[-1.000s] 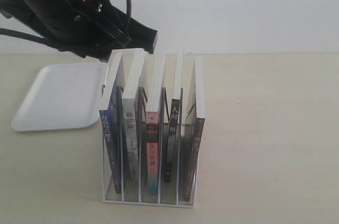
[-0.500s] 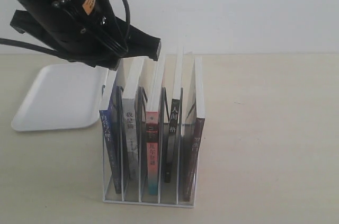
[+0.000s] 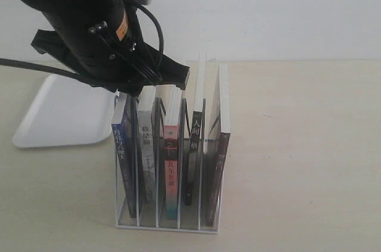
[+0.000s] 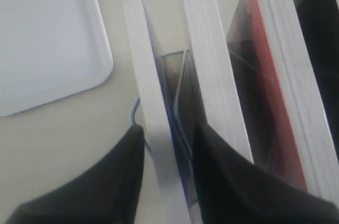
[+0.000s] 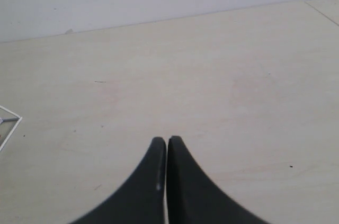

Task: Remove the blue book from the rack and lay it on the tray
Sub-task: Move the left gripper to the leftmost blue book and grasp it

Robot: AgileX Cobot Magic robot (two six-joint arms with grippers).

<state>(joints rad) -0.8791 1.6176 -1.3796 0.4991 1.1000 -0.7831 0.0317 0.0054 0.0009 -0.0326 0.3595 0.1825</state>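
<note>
Now lower, the left gripper (image 4: 167, 134) straddles the blue book (image 3: 124, 156), jaws apart, in the end slot of the rack (image 3: 166, 223), a grey-spined book (image 3: 146, 151) just beside; the tray (image 3: 59, 115) lies behind. Only its wrist view shows the right gripper (image 5: 167, 144), closed.

Left gripper (image 4: 167, 131) fingers (image 4: 106, 181) straddle the blue book (image 4: 151, 113). Inner-finger side tight: grey-spined book (image 4: 209, 60) pages just beside it. Outer-finger side free: bare table (image 4: 79, 128), tray (image 4: 47, 38) well apart.

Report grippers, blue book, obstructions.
Left gripper jaws open, straddling top of thin dark blue paperback book. Right gripper shut. Book standing in white wire rack, end slot. Flat white plastic tray bare where visible.
</note>
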